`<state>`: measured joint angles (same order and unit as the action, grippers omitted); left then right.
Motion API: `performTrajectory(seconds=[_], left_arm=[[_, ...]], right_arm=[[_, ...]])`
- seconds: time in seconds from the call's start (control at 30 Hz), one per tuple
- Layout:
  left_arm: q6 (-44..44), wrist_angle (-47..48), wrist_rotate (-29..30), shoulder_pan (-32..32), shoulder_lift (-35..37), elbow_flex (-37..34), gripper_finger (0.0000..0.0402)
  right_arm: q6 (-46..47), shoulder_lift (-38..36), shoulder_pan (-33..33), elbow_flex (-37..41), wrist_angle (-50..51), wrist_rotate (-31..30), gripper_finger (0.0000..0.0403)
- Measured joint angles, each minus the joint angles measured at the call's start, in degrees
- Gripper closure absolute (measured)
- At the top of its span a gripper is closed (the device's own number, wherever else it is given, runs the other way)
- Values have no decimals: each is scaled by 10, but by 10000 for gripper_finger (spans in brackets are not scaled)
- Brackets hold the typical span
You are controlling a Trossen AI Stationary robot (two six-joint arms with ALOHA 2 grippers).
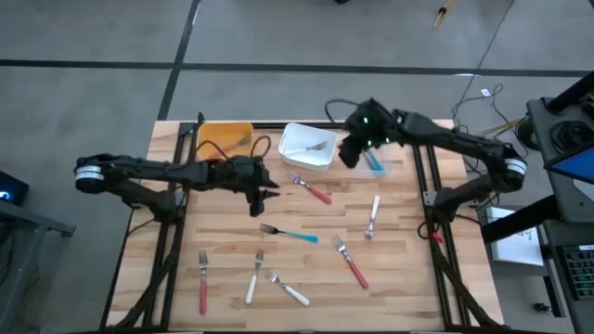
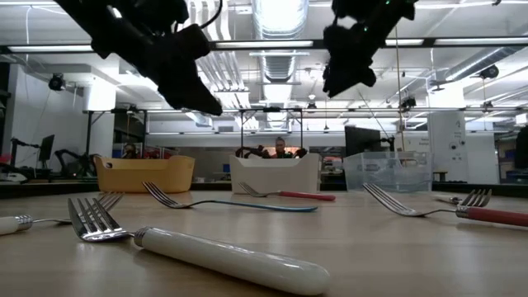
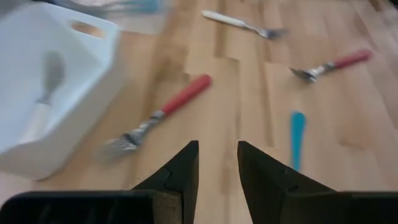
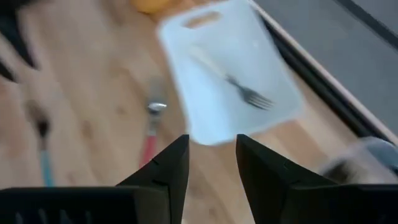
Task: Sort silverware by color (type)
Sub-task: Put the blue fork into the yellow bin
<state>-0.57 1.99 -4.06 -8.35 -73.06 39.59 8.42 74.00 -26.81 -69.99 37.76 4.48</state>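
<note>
1. At centre-left of the high view: left gripper (image 1: 263, 193), fingers a little apart with nothing between them, hovering over bare wood just left of a red-handled fork (image 1: 311, 188).
2. In the upper middle, between the white bin (image 1: 295, 158) and the clear bin (image 1: 382, 173): right gripper (image 1: 350, 153), raised off the table, fingers likewise parted and empty.
3. Judged as a between-picks step: nothing in either grip, seven forks loose on the table (image 1: 408, 278).
4. Across the lower half of the high view: a teal-handled fork (image 1: 290, 233) at centre, a white-handled fork (image 1: 372, 215) to its right, a second red fork (image 1: 351, 262) below that, a third red fork (image 1: 203, 283) at lower left, and two more white forks (image 1: 253, 278) beside it.
5. Likely next for the left arm: shift right over the nearest red fork, line the fingers up across its handle, drop low, pinch, then carry it to the matching bin, presumably the orange bin (image 1: 209, 133).
6. Worth care: handle flat on the wood, so fingertips must go almost to the surface; white bin wall close by on the approach.
7. White bin: one white-handled fork inside (image 4: 239, 87), lying diagonally.
8. Clear bin: teal handles (image 1: 374, 164) inside, count unclear.
9. Orange bin, upper left of the table: a fork inside, a dark cable crossing above it.
</note>
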Motion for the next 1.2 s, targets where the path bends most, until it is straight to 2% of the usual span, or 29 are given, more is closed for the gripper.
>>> performTrajectory(seconds=[0.23, 0.43, 0.6, 0.87, 1.2], left_arm=[[-21, 3, 3, 47, -25, 0, 310], [-62, 6, 6, 76, -19, 0, 310], [-70, 7, 6, 93, -9, 0, 310], [-86, 2, 12, 105, 7, 0, 310], [-92, 9, 131, 144, 90, 0, 310]], right_arm=[[36, -25, 121, 77, -121, 0, 278], [57, 9, 215, 103, -223, -3, 287], [58, 53, 277, 104, -290, -43, 295], [48, 161, 331, 52, -304, -51, 303], [44, 309, 341, -33, -304, -62, 293]])
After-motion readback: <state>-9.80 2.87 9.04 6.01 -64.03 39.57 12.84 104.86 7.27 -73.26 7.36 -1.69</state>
